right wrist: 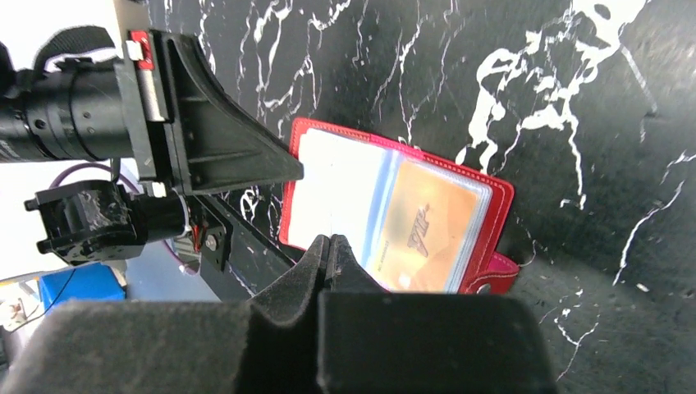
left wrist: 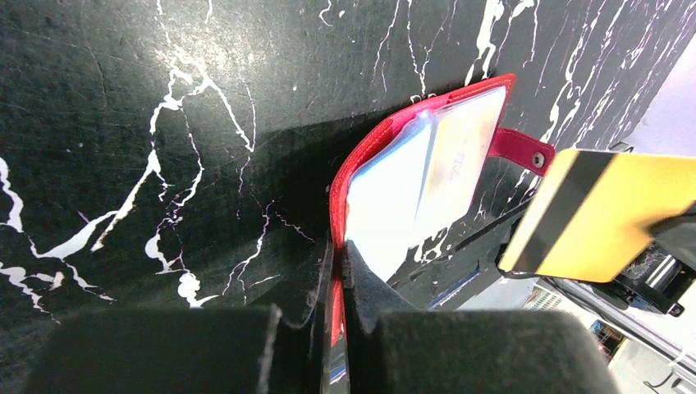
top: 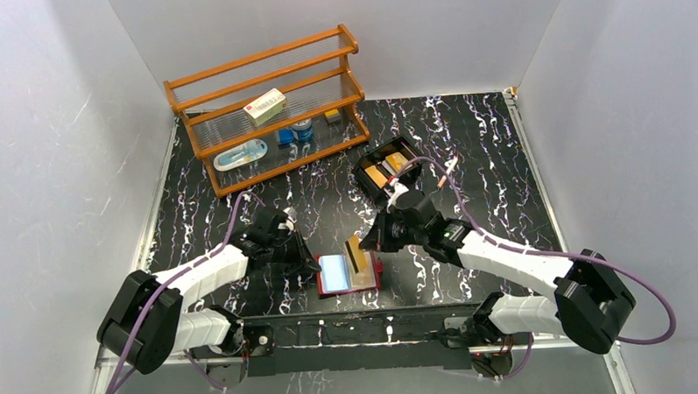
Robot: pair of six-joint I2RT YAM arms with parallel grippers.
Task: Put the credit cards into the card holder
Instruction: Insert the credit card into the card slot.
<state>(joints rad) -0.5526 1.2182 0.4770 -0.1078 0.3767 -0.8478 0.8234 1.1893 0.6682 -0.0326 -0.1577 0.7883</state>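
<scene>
One skewed push could jam the gold card [left wrist: 607, 217], pinched in your right end effector [right wrist: 328, 243], against the card holder [left wrist: 386, 205] your left end effector [left wrist: 338, 250] clamps.

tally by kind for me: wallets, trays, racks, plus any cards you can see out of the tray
red card holder: 1
black tray: 1
wooden rack: 1
cards out of the tray: 2, a gold card in the right claw and an orange card sleeved in the holder
total: 5

Pale walls [top: 45, 129] enclose a black marbled table [top: 466, 140].
</scene>
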